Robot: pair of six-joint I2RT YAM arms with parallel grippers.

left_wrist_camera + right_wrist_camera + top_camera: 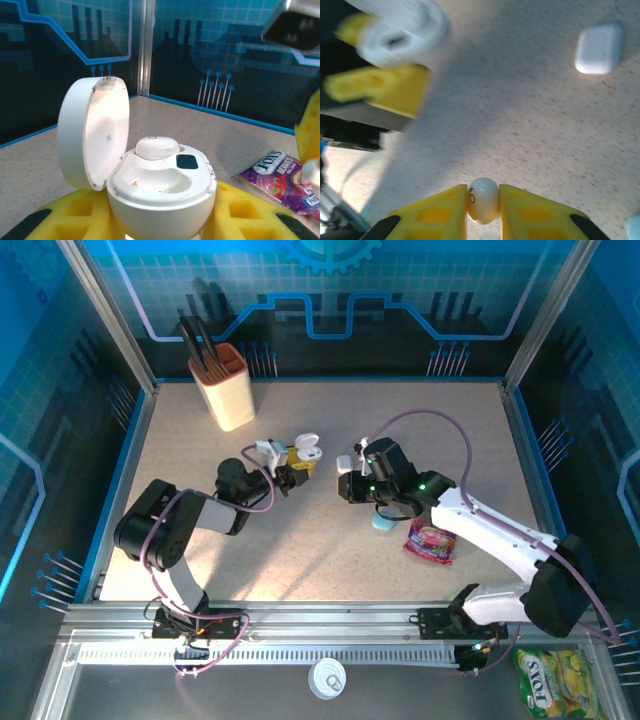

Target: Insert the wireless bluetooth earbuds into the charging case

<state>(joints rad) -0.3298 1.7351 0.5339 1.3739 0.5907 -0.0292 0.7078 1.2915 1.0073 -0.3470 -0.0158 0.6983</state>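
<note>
My left gripper (162, 222) is shut on a round white charging case (165, 192), held off the table with its lid (92, 135) swung open to the left. One white earbud (157, 147) sits in the far socket; the near socket is bare. From above, the left gripper (293, 472) and the case (306, 452) are at mid-table. My right gripper (483, 210) is shut on a second white earbud (483, 199), pinched between its yellow fingers above the tabletop. That right gripper (348, 486) hovers just right of the open case.
A small white rectangular case (599, 48) lies on the table by the right gripper. A light-blue object (383, 523) and a candy packet (430, 540) lie beside the right arm. A cream utensil cup (227, 388) stands at the back left.
</note>
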